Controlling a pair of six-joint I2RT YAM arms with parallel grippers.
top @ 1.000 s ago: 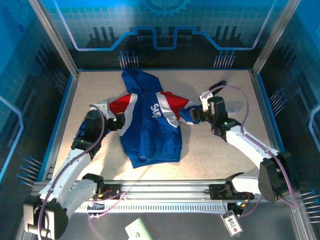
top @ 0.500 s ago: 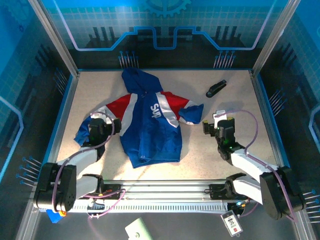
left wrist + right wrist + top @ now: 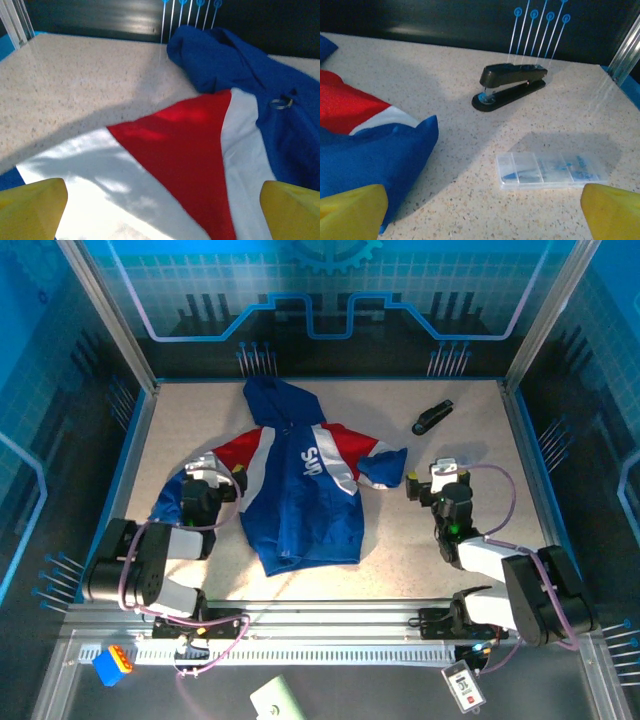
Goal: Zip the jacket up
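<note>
The blue jacket (image 3: 300,495) lies flat mid-table, hood (image 3: 272,400) toward the far side, with red shoulder panels, white stripes and white lettering. Its zipper is too small to make out. My left gripper (image 3: 222,484) hovers open over the left sleeve; in the left wrist view its yellow fingertips (image 3: 31,206) stand wide apart above the red and white shoulder panel (image 3: 185,145), holding nothing. My right gripper (image 3: 418,486) is open just right of the blue right sleeve end (image 3: 375,165), fingertips (image 3: 612,210) apart over bare table.
A black stapler (image 3: 432,417) (image 3: 512,85) lies at the far right. A clear plastic compartment box (image 3: 552,170) sits on the table ahead of the right gripper. A metal eyelet (image 3: 281,103) shows on the hood. Frame posts and blue walls ring the table.
The right arm has drawn back a little to the right and toward the near edge. The right gripper has left the right sleeve, which now lies free. The left arm has folded in beside the left sleeve.
</note>
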